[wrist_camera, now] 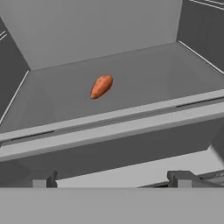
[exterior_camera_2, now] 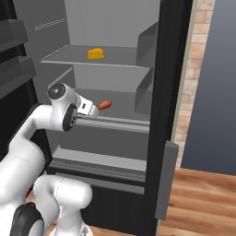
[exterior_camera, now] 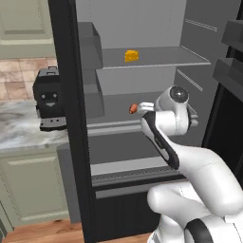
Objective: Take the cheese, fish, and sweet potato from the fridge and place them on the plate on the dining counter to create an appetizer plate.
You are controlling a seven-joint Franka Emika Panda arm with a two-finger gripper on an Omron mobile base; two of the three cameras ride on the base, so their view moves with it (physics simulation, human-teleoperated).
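The fridge [exterior_camera: 142, 28] stands open with its grey shelves in front of me. On its upper shelf sits the yellow-orange cheese [exterior_camera: 131, 55] [exterior_camera_2: 96, 53]. The orange-brown oval sweet potato [wrist_camera: 101, 85] [exterior_camera: 133, 108] [exterior_camera_2: 105, 105] lies alone on the middle shelf. My gripper [wrist_camera: 111, 178] is open, with the fingertips [wrist_camera: 43, 179] wide apart and nothing between them. It hovers just outside the shelf's front edge, short of the sweet potato. The fish, the plate and the dining counter are out of view.
A thick grey shelf ledge [wrist_camera: 113, 127] runs between the gripper and the sweet potato. The black fridge door [exterior_camera: 71, 118] stands open on the left, with door bins [exterior_camera: 232, 71] on the right. A black coffee machine [exterior_camera: 49, 99] sits on a marble wall counter.
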